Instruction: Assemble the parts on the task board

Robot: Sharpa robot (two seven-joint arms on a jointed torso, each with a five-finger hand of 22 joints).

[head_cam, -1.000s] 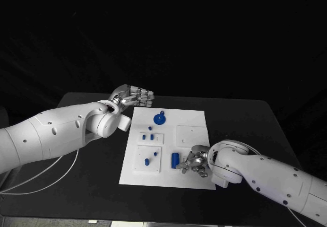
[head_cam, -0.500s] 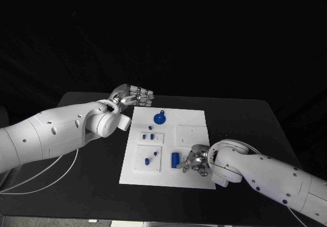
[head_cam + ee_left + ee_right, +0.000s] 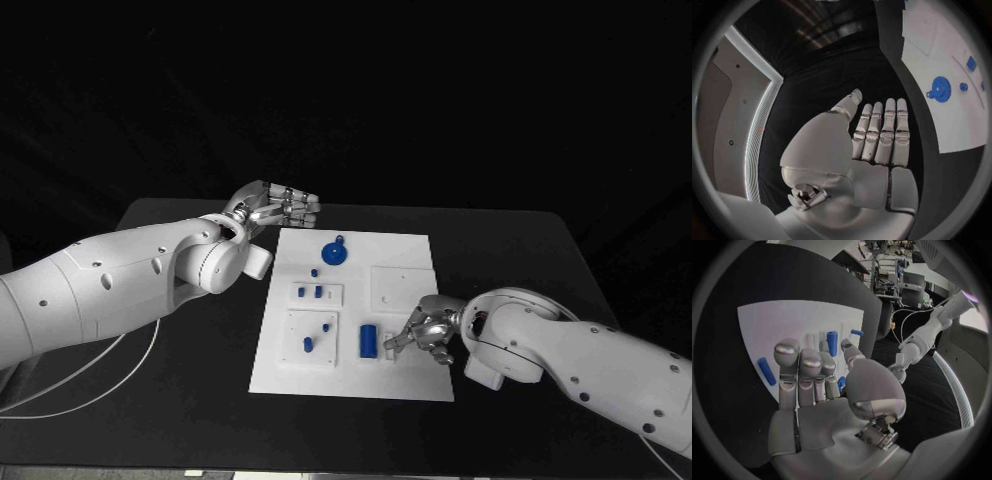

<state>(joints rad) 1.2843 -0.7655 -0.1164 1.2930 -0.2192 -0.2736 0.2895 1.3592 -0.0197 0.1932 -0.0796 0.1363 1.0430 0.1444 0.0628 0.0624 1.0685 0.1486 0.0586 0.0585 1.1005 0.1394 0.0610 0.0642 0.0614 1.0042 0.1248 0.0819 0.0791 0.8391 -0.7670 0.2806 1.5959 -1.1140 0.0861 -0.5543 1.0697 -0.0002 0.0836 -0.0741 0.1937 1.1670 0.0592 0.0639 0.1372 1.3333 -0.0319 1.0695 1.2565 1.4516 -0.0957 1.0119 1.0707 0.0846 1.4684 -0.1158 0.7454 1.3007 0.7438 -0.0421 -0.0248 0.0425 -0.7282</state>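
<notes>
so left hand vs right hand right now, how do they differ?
The left hand is off the task board, past its far corner; the right hand is over its right edge. Left fingers lie straight and together; right fingers extend towards a blue cylinder. Both hold nothing.

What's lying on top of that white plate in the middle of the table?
On the task board lie small blue parts: a round piece at the far end, short pegs, a cylinder. The right hand covers the board's near right edge; anything beneath it is hidden.
</notes>
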